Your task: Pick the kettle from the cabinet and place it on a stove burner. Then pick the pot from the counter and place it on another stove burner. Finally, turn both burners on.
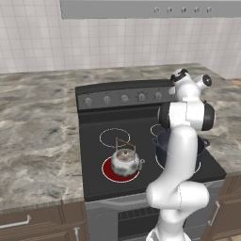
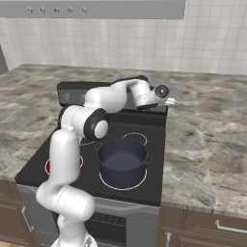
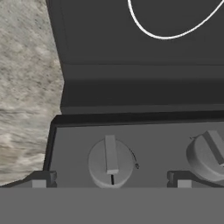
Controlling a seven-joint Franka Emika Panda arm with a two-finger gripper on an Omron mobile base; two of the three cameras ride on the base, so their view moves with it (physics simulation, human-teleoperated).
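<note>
My gripper [image 3: 111, 181] is open, its two dark tips [image 3: 43, 178] standing wide apart on either side of a round grey knob [image 3: 110, 162] on the stove's raised back panel [image 3: 144, 140], holding nothing. The knob's bar points straight along my line of sight, and a second knob [image 3: 209, 155] sits beside it, turned at a slant. Past the panel I see the dark cooktop [image 3: 96, 39] with a white burner ring [image 3: 175, 26], and stone counter [image 3: 26, 78] beside the stove. From the right base camera, my hand [image 2: 166, 100] reaches over the right end of the control panel. The pot [image 2: 121, 159] sits on the front right burner, no lid. From the left base camera, the kettle [image 1: 125, 161] stands on the front left burner [image 1: 109, 173], which glows red under it. My white arm [image 1: 181, 155] rises in front of the pot [image 1: 163, 143] and hides part of it.
</note>
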